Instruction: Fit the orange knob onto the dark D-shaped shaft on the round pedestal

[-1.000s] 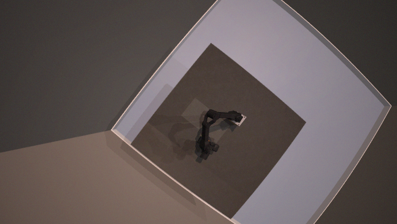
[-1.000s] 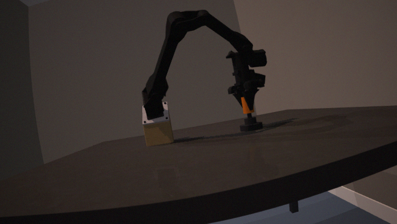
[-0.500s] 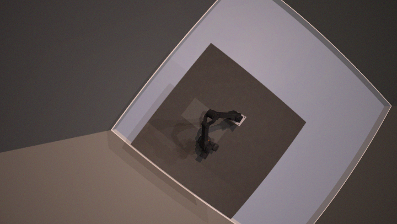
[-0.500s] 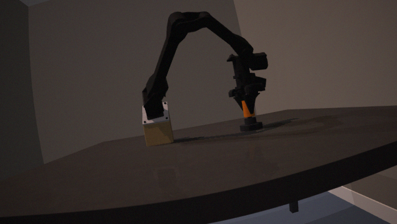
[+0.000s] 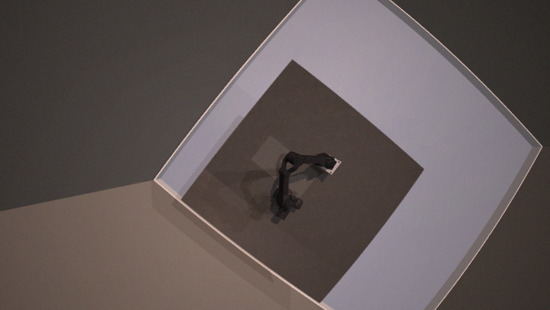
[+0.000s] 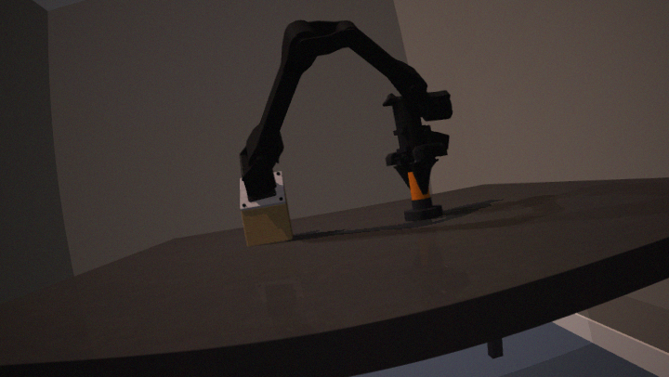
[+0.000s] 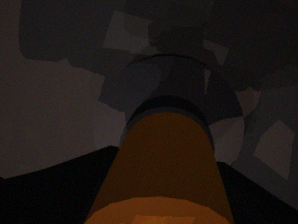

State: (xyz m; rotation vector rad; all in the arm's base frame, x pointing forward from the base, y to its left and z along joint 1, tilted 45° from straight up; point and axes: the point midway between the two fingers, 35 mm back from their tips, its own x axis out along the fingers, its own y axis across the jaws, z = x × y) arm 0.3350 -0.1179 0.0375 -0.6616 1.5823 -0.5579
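The orange knob (image 6: 417, 195) (image 7: 167, 132) is upright on the round dark pedestal (image 6: 416, 215) (image 7: 135, 89). In the exterior view its lower rim meets the top of the pedestal's dark collar (image 6: 421, 204), with no gap seen between them. No shaft shows; the knob hides it and its flat side. My gripper (image 6: 416, 188) (image 7: 165, 164) is shut on the knob, pointing down, with one finger on each side of it. In the wrist view the knob's narrow end is toward the pedestal, inside the outline of its base. In the top view the arm hides knob and pedestal.
The arm's base stands on a white plate (image 5: 337, 165) (image 6: 247, 203) on a tan block (image 6: 267, 226), left of the pedestal in the exterior view. The arm arches high between them. The dark table (image 5: 346, 134) (image 6: 327, 290) has its near edge below in the exterior view.
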